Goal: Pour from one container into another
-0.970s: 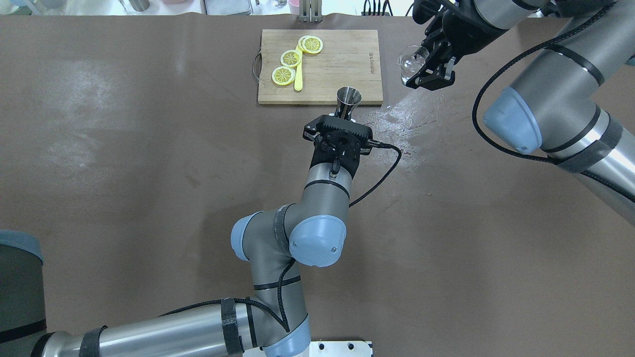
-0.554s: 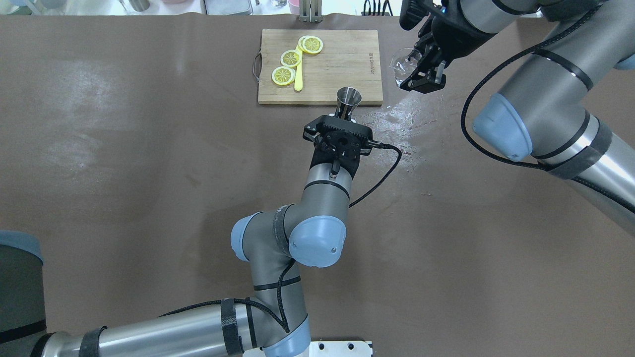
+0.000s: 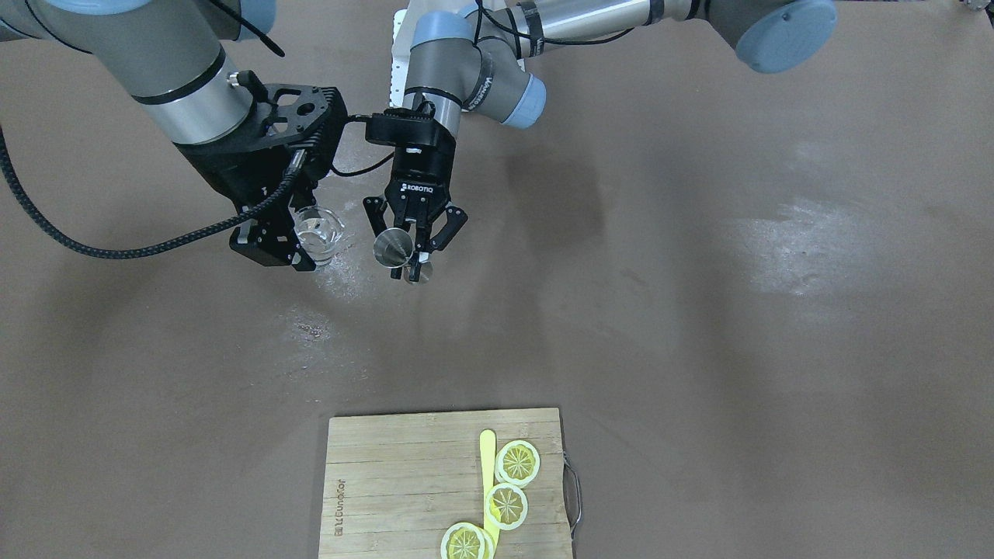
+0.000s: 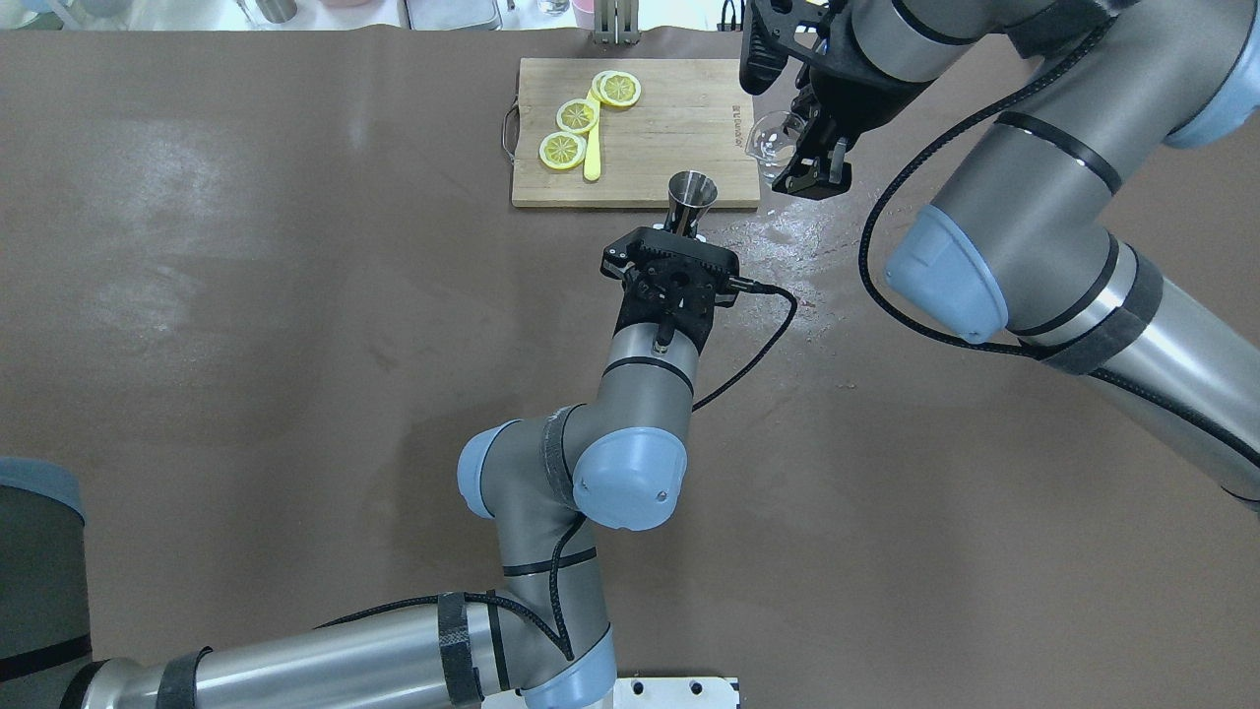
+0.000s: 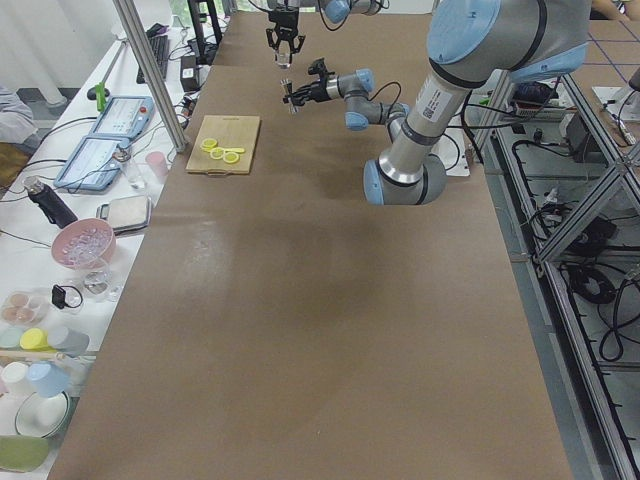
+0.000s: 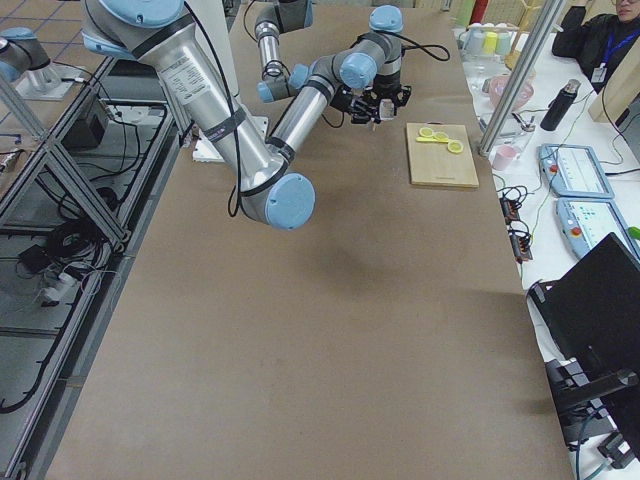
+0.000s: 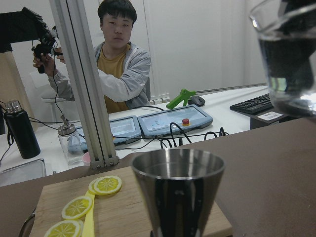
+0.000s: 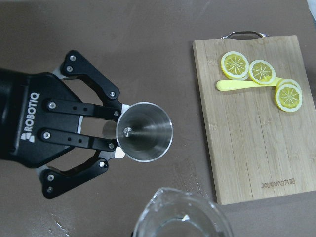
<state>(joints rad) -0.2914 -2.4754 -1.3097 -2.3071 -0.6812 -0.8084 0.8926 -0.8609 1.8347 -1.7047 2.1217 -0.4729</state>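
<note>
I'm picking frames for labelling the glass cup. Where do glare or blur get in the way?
Overhead: the glass cup is a faint outline, and a bright sheen glares on the table. Right wrist: the cup is cropped at the bottom and soft. Left wrist: it is cropped top right, while the jigger is sharp.

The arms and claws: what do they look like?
Left arm and right arm: silver-grey tubes, pale blue joint caps, black bands, a black cable along each. Left gripper: black linkage fingers, white ROBOTIQ lettering. Right gripper: black too.
</note>
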